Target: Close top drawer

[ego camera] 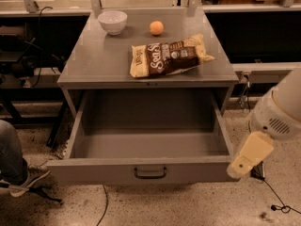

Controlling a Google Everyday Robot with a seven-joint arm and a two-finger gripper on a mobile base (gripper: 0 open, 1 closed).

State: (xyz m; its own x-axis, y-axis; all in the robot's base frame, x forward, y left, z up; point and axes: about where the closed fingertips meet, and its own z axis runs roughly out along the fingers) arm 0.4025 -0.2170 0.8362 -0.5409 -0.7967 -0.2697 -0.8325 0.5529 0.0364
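Note:
The top drawer (pixel 148 147) of the grey cabinet stands pulled far out toward me, and its inside is empty. Its flat front (pixel 94 171) carries a small black bar handle (pixel 150 173). My gripper (pixel 244 158), a cream-coloured piece under the white rounded arm (pixel 277 112), hangs low at the right. It is just beside the drawer's front right corner; I cannot tell if it touches. The two lower drawers are hidden behind the open drawer.
On the cabinet top (pixel 94 65) lie a white bowl (pixel 112 21), an orange (pixel 156 28) and a brown chip bag (pixel 169 58). A person's leg and shoe (pixel 16 171) are at the left. Cables (pixel 277 206) lie on the floor at the right.

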